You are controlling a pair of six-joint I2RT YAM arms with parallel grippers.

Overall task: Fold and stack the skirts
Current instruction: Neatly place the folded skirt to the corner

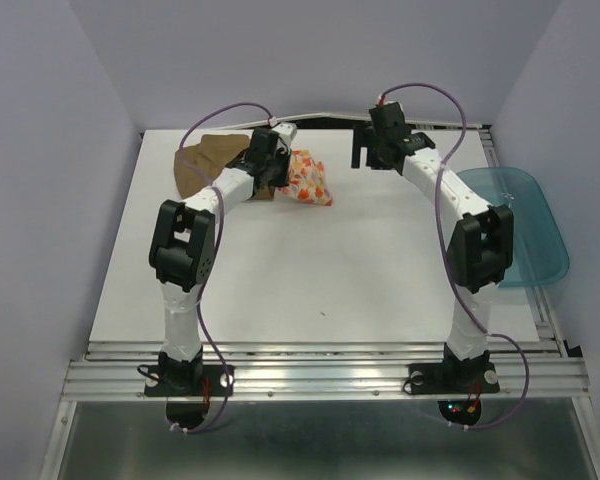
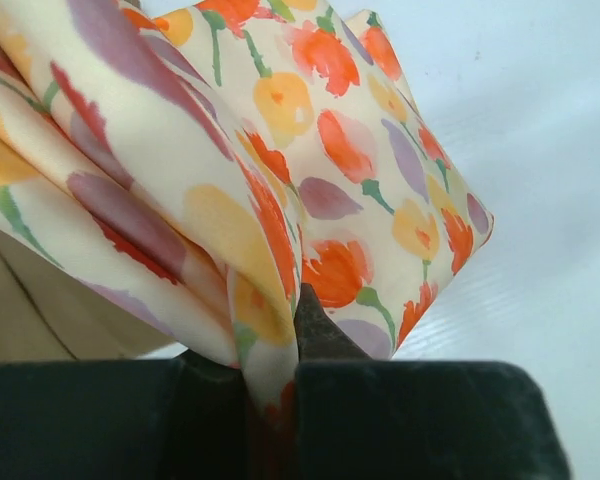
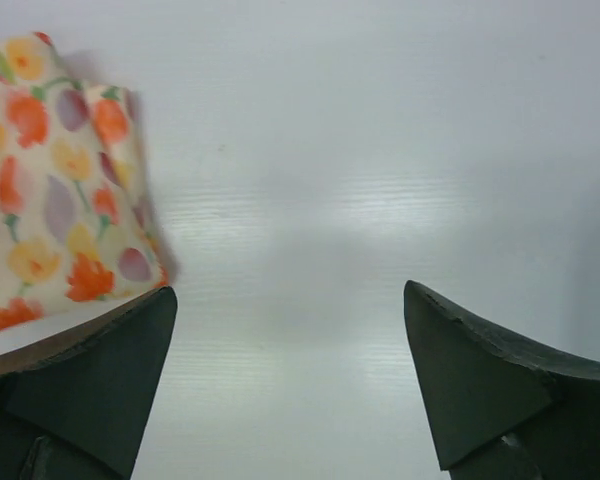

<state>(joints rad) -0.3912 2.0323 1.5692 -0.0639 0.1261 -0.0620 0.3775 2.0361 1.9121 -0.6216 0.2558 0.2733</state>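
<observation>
The flower-print skirt [image 1: 310, 178] lies bunched at the back of the table, next to the tan-brown skirt [image 1: 208, 158] at the back left. My left gripper [image 1: 277, 170] is shut on a fold of the flower-print skirt [image 2: 280, 200], the cloth pinched between the jaws; one fingertip [image 2: 320, 330] shows beside the fold. A strip of tan cloth [image 2: 20, 310] shows at the left. My right gripper [image 1: 365, 150] is open and empty above the bare table at the back; its wrist view shows the flower-print skirt [image 3: 50, 180] off to the left of its fingers [image 3: 460, 370].
A translucent teal plastic tub [image 1: 515, 225] sits at the table's right edge beside the right arm. The white table [image 1: 320, 270] has purple walls on three sides, and the metal rail runs along the near edge.
</observation>
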